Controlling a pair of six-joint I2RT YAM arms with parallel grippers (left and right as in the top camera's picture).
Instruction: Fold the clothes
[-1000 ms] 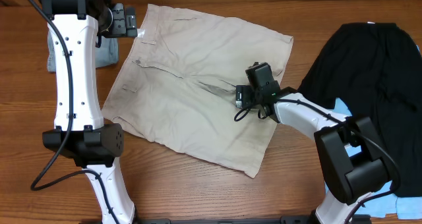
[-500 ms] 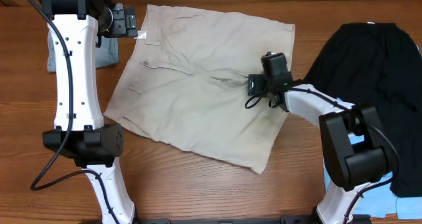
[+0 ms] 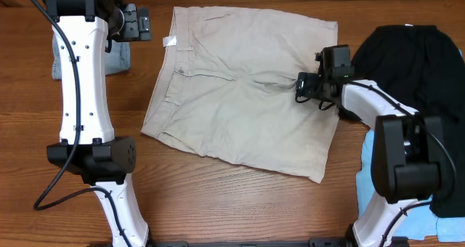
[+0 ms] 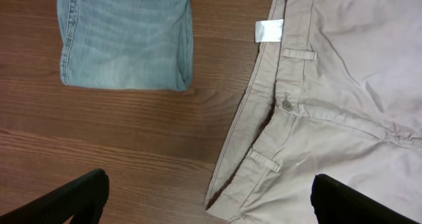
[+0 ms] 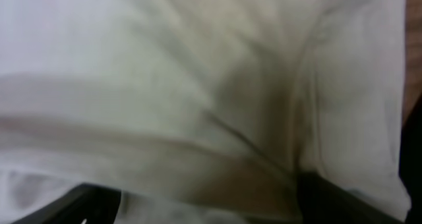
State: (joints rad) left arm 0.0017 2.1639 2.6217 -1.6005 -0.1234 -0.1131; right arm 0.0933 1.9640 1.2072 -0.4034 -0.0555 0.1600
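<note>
The large pale beige shorts (image 3: 240, 94) lie spread flat in the middle of the table, waistband to the left. My right gripper (image 3: 305, 87) is open, low on their cloth near the crotch seam. The right wrist view is filled with the blurred beige cloth (image 5: 198, 72) between the fingers (image 5: 211, 197). My left gripper (image 3: 136, 23) hangs open and empty above the table's far left. Its view shows the waistband, button and belt loops (image 4: 343, 105) between wide-apart fingers (image 4: 211, 196).
Folded pale-blue denim shorts (image 4: 125, 36) lie at the far left, partly under the left arm (image 3: 116, 58). A black garment (image 3: 414, 80) lies at the right, over a light-blue cloth (image 3: 372, 147). Bare wood shows along the front edge.
My right gripper has moved right and toward the back, dragging the beige shorts with it; they have slid right and lie straighter. The left arm has not moved.
</note>
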